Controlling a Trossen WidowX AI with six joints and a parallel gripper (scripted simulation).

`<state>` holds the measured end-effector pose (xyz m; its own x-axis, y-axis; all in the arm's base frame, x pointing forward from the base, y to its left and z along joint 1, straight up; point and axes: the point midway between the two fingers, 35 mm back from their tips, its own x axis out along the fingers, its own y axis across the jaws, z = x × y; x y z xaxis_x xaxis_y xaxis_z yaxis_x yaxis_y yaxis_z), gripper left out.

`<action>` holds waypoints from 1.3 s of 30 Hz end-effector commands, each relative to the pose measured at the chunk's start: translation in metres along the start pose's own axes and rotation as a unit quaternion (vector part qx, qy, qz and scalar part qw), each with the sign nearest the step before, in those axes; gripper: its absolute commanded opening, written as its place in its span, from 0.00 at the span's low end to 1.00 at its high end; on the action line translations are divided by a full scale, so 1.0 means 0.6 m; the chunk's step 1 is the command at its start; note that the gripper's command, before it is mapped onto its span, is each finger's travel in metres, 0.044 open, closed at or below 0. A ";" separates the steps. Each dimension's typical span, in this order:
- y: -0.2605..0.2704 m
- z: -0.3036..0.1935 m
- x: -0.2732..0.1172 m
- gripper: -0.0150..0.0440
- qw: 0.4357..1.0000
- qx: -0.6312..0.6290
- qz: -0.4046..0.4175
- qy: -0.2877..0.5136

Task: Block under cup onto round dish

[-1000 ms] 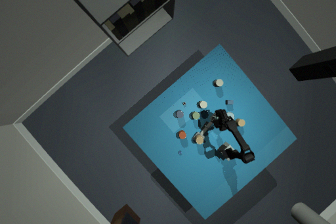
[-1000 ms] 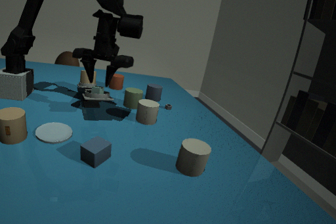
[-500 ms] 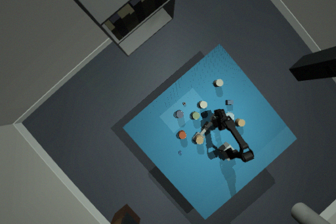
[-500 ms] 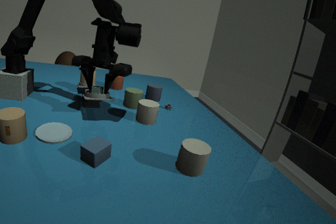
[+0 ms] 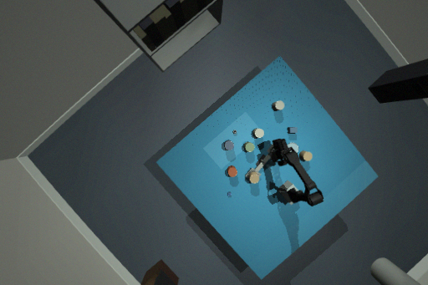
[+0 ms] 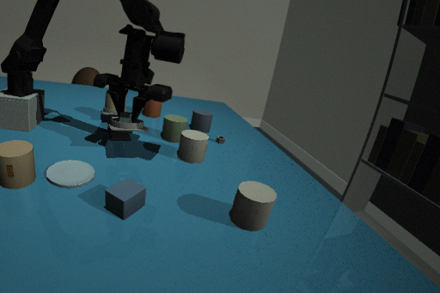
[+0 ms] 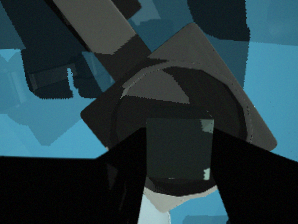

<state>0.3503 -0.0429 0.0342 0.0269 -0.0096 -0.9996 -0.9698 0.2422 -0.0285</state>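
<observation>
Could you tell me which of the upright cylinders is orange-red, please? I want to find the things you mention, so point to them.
The one [image 5: 231,171] [image 6: 152,109] beyond the green cylinder [image 5: 249,147] [image 6: 174,128] in the exterior view; the others are tan, cream, green or grey-blue.

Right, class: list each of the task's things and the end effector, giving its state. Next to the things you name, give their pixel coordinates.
End effector [image 5: 277,152] [image 6: 125,119] [image 7: 176,135]: shut on the block
Block [image 6: 125,115] [image 7: 177,150]: uncovered, gripped
Balance [image 5: 263,162] [image 6: 140,128] [image 7: 95,25]: one end uncovered; level or tilted, cannot tell
Tan cup on balance [image 5: 254,178] [image 6: 110,101]: in place
Other tan cup [image 5: 307,156] [image 6: 17,167]: off balance
Round dish [image 5: 293,146] [image 6: 70,173]: empty

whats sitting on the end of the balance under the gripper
A small dark greenish block sits within a raised round rim on that end, between the gripper's fingers. The block covers whatever is directly beneath it.
</observation>
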 end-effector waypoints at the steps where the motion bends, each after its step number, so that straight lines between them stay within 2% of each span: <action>1: -0.004 0.001 -0.021 0.25 1.000 -0.002 -0.002 -0.002; 16: 0.000 0.000 -0.156 0.25 1.000 -0.002 -0.002 -0.002; 22: -0.001 -0.017 -0.145 0.25 1.000 0.007 0.000 -0.001; 39: 0.015 -0.152 -0.064 0.25 1.000 0.015 0.003 0.001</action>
<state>0.3235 -0.1196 0.0793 0.0200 -0.0131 -0.9997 -0.9600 0.2791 -0.0228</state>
